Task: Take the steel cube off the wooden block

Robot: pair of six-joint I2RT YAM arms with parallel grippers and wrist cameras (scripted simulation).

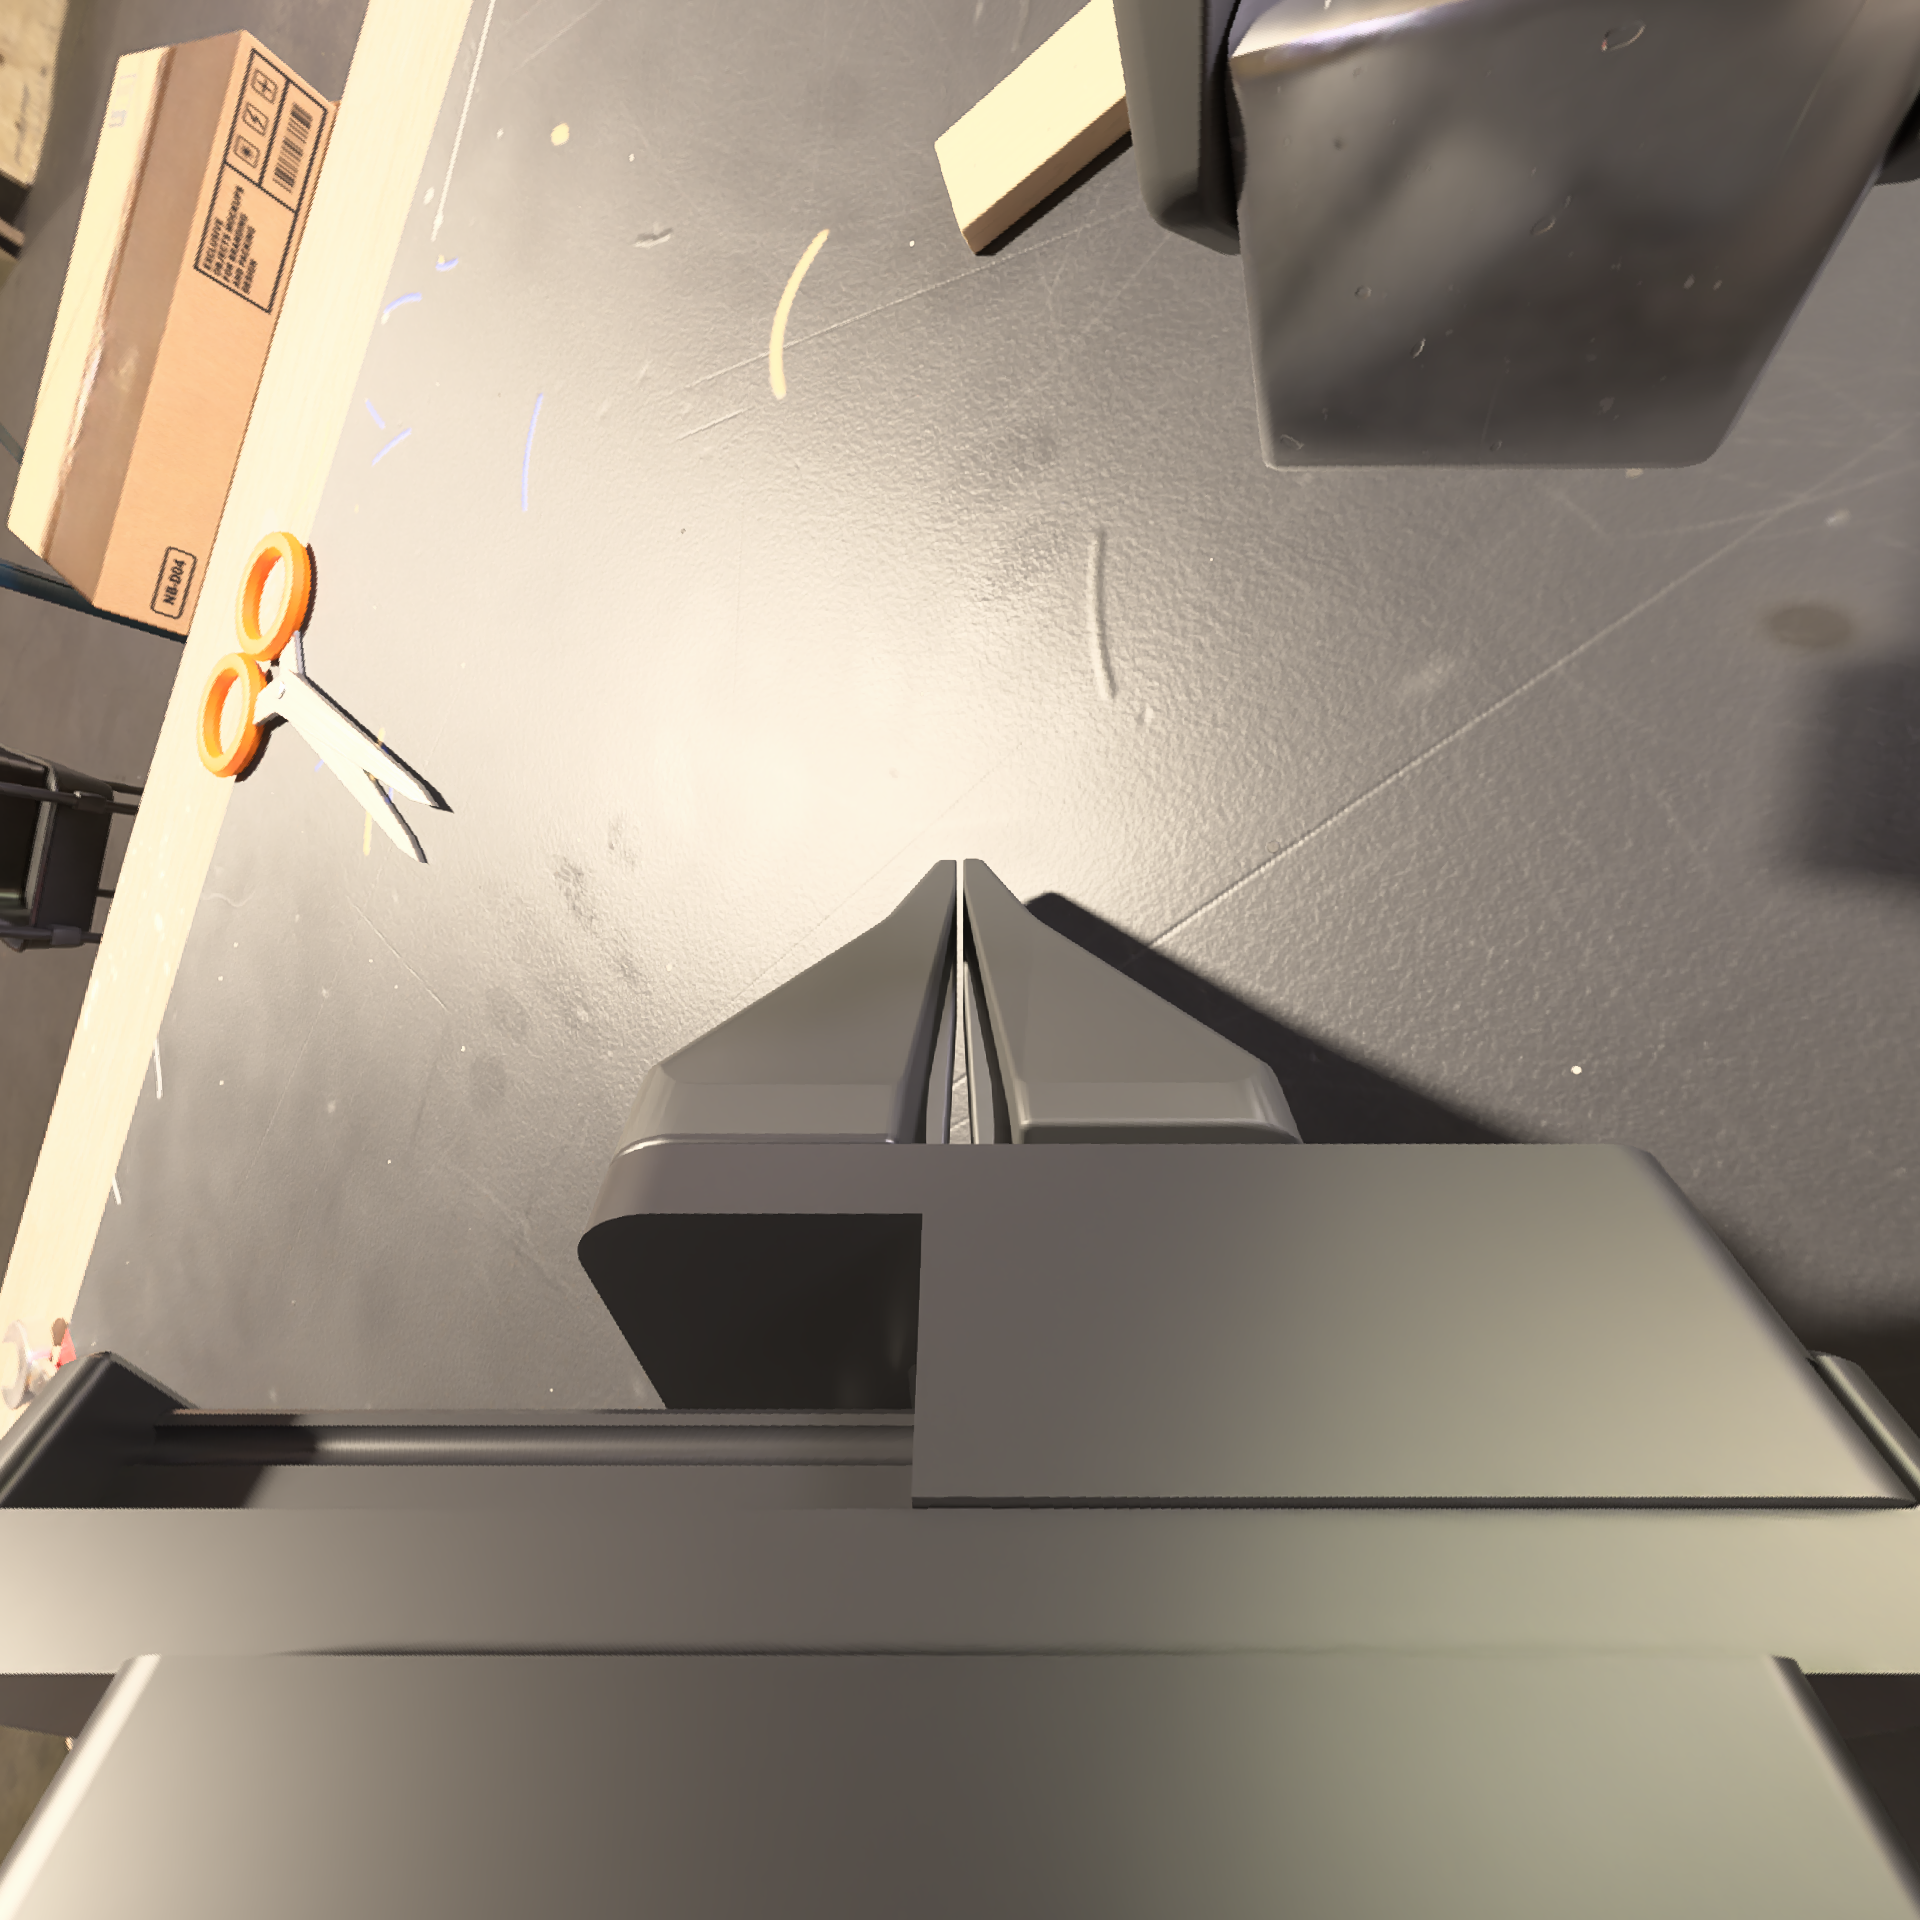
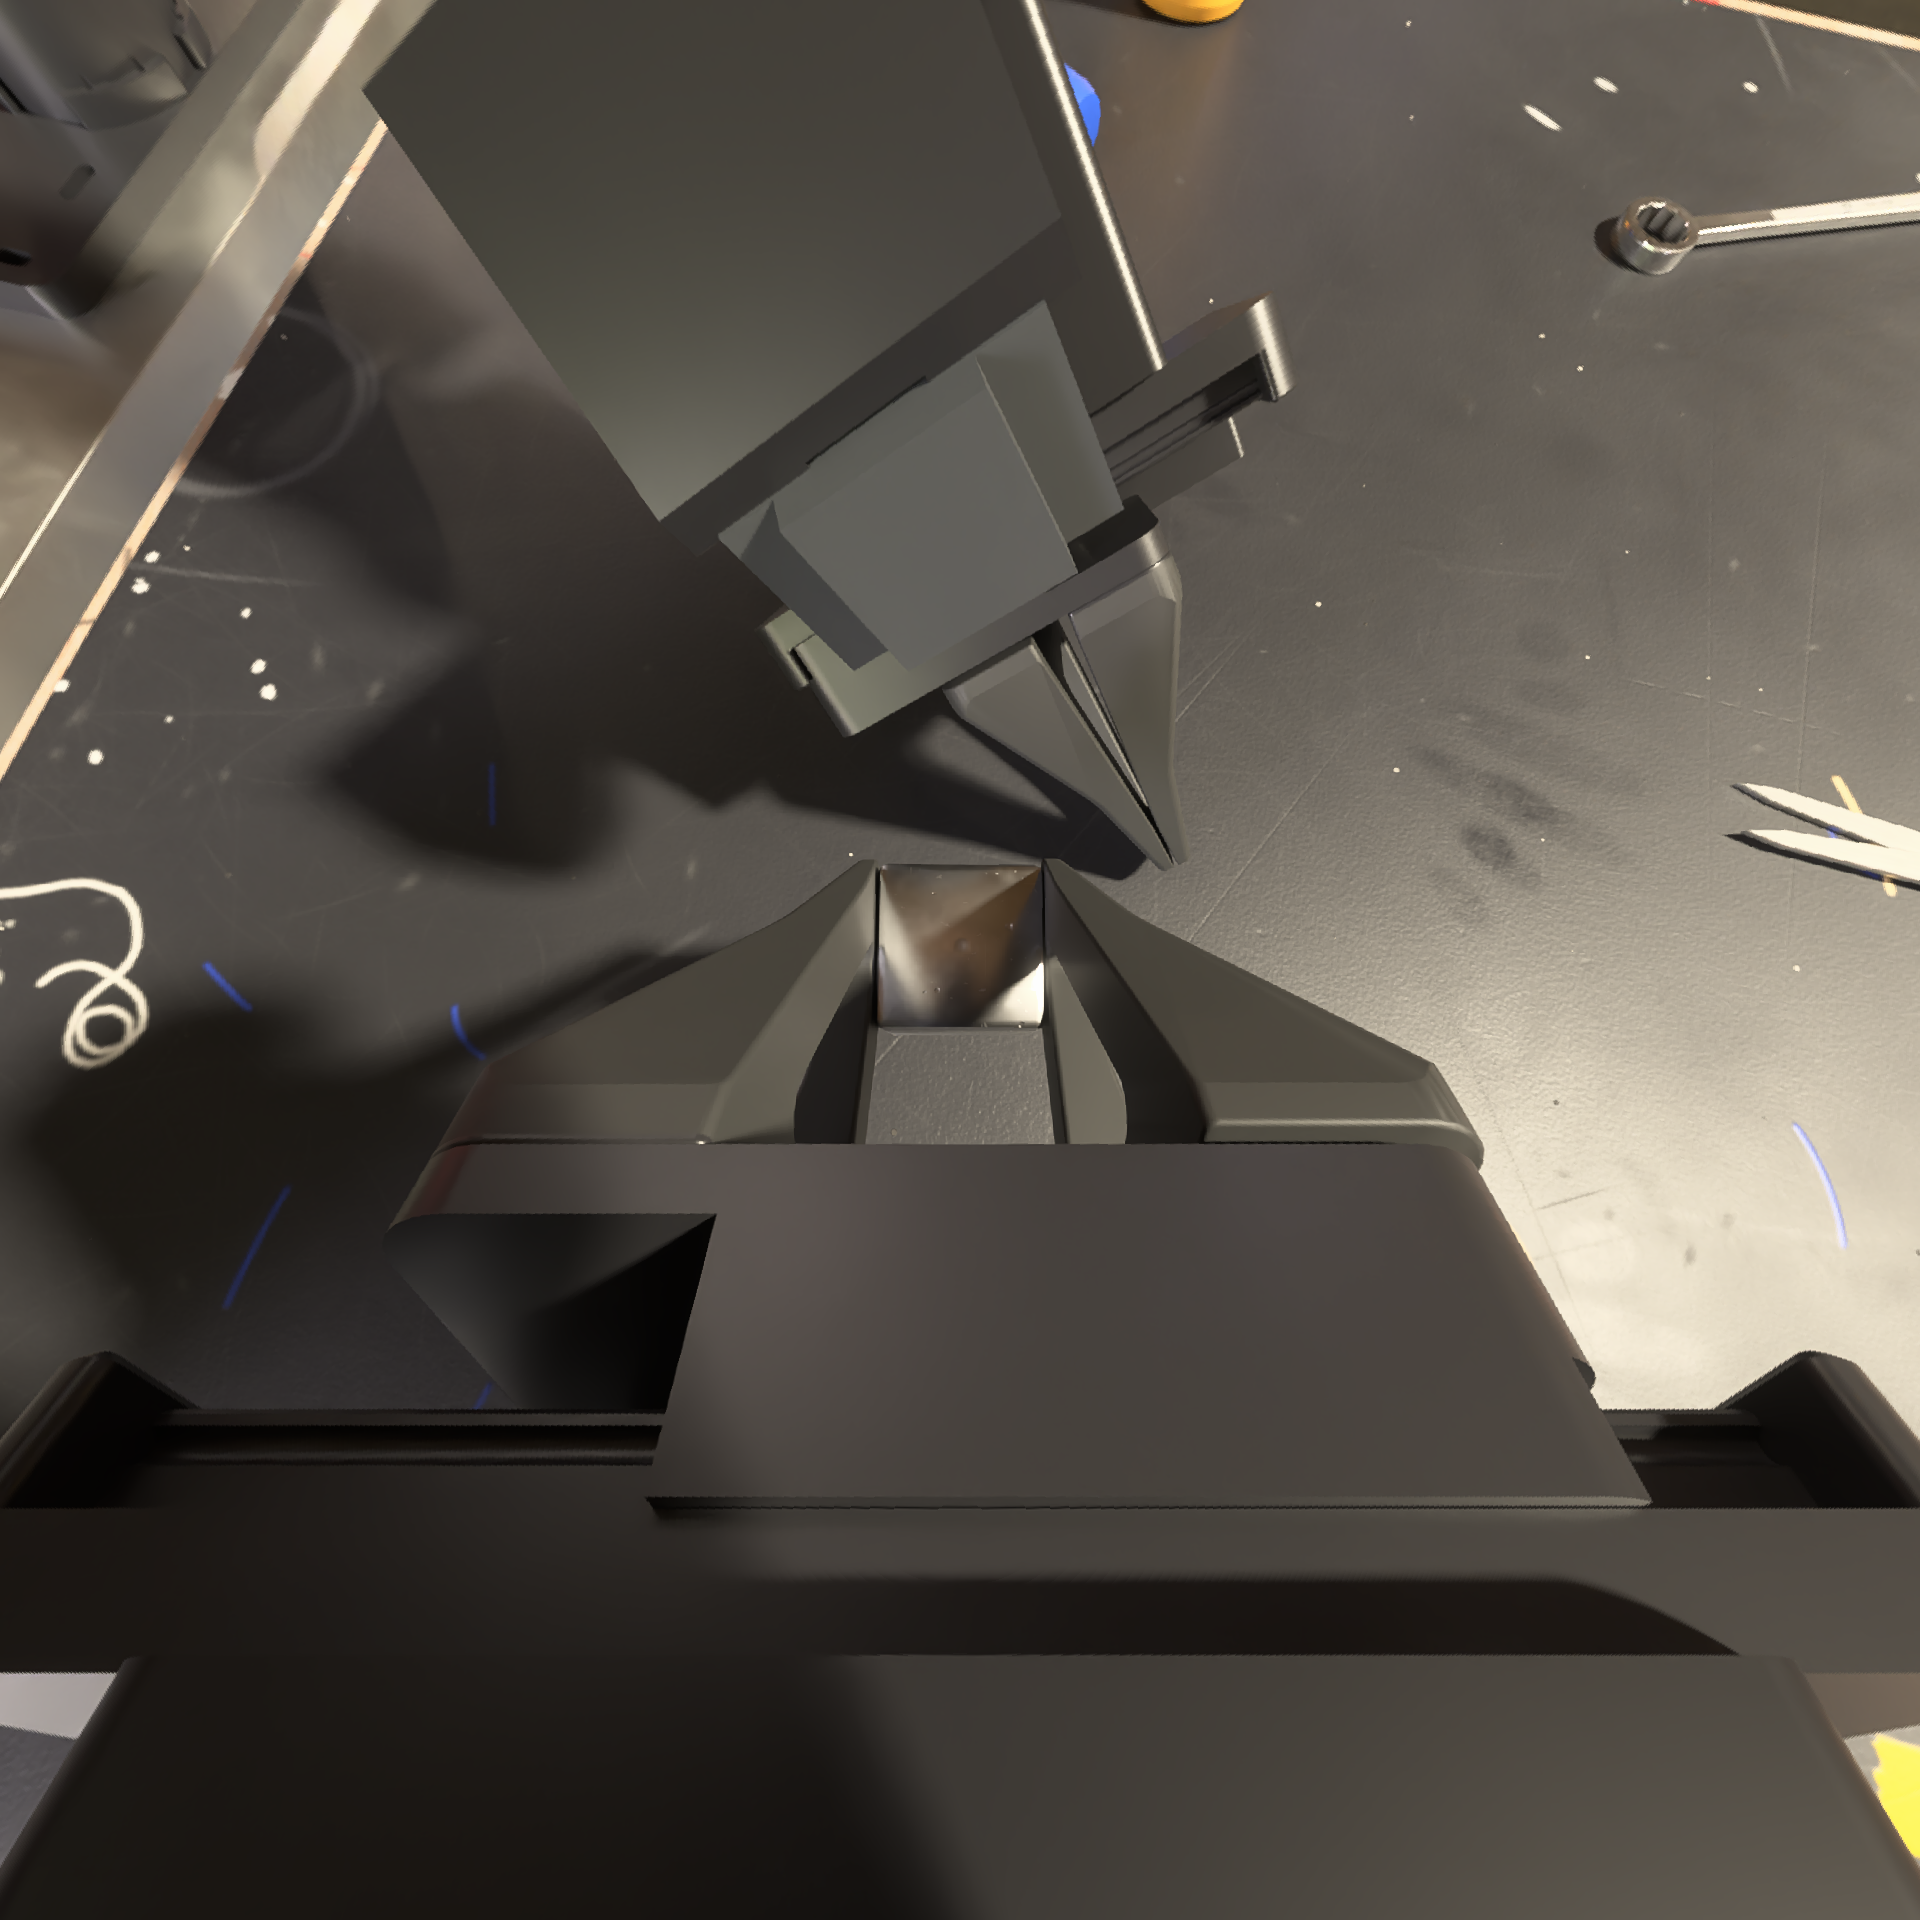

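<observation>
Steel cube (image 2: 958, 940), shiny and scuffed, sits pinched between our right gripper (image 2: 958, 883) fingers; our left gripper (image 1: 958, 868), pressed together, hangs just beyond the cube.

A cardboard box (image 1: 166, 332) lies at about ten o'clock in the left wrist view, beyond a pale wooden strip (image 1: 343, 312) along the edge of the dark, scratched tabletop (image 1: 727, 623). Just below it, near nine o'clock, orange-handled scissors (image 1: 301, 696) rest with blades slightly parted, handles on the strip. In the right wrist view a steel wrench (image 2: 1756, 229) lies at two o'clock, and a white curl of cord (image 2: 99, 977) at nine o'clock.
</observation>
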